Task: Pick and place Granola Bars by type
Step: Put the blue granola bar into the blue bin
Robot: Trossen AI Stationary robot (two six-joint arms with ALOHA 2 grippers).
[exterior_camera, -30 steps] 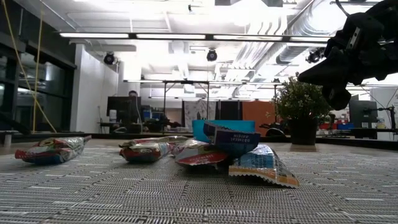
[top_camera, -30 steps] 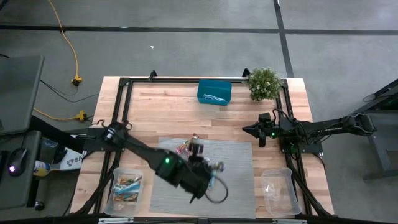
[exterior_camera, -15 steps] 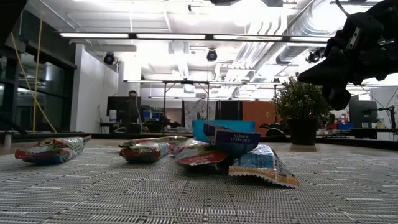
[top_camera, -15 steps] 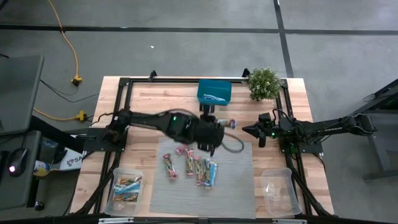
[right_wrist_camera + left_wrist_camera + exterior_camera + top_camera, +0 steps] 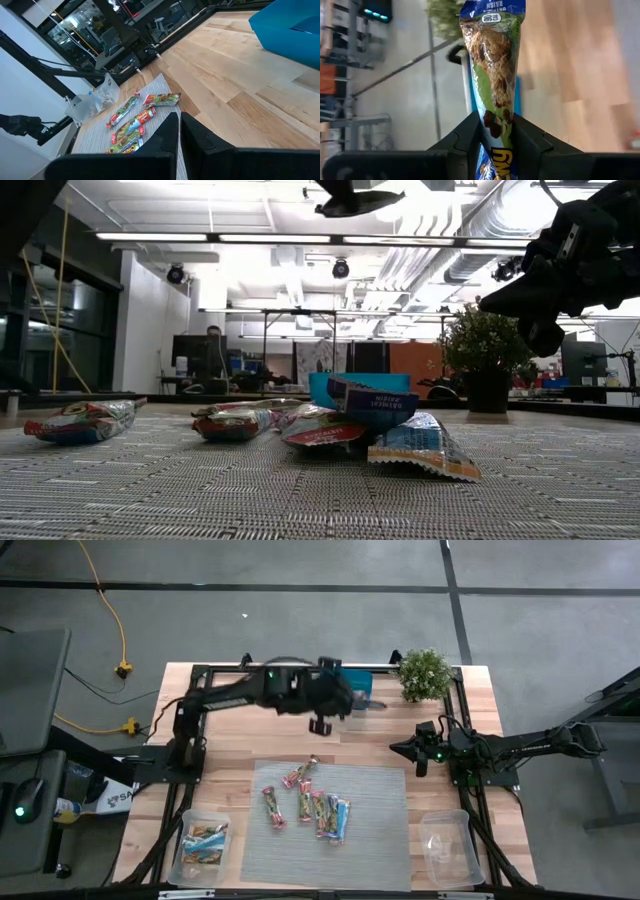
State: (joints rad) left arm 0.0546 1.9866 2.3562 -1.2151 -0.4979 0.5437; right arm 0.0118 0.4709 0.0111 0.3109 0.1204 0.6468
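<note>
**Holding a granola bar by the teal box**

Hovering near the table's far edge: left gripper (image 5: 322,724), just beside the teal box (image 5: 358,690), well apart from the grey mat (image 5: 380,830). Clamped between its two dark fingers (image 5: 470,135): one granola bar (image 5: 492,75), blue-and-green wrapper, oats and raisins pictured on it, sticking out lengthwise past the fingertips. Lying on the mat, loosely grouped: remaining granola bars (image 5: 305,802), red, green and light blue wrappers, some touching. Already holding several bars: clear tub (image 5: 204,845) at the table's near left corner. Second clear tub (image 5: 446,843) at the near right corner. Parked at the right side near the potted plant (image 5: 424,673): right gripper (image 5: 414,753), fingers (image 5: 167,132) pressed almost together, gripping nothing.
</note>
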